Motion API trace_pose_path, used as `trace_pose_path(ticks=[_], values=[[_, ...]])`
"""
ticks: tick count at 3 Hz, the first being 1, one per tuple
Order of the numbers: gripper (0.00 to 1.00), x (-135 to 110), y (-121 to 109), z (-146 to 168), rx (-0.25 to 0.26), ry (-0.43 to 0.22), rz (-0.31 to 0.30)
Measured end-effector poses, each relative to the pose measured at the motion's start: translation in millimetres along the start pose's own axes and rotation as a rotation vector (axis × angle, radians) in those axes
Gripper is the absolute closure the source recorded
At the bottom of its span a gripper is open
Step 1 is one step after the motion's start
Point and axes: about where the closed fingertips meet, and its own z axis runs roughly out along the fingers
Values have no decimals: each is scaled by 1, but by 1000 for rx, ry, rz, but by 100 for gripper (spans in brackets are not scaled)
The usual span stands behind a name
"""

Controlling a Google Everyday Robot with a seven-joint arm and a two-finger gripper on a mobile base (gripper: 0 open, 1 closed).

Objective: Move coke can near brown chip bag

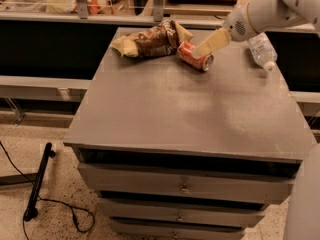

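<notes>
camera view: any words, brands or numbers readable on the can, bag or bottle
No text can be quoted.
Coke can, on its side: white lettering, too blurred to read.
Chip bag: print unreadable.
Water bottle: no legible label.
Gripper, just above the can's right end: no markings seen.
</notes>
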Motion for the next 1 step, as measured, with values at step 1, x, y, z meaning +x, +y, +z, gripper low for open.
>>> trace_pose_path(ticks=[1], values=[[0,-8,-5,-43,31,-14,-46]])
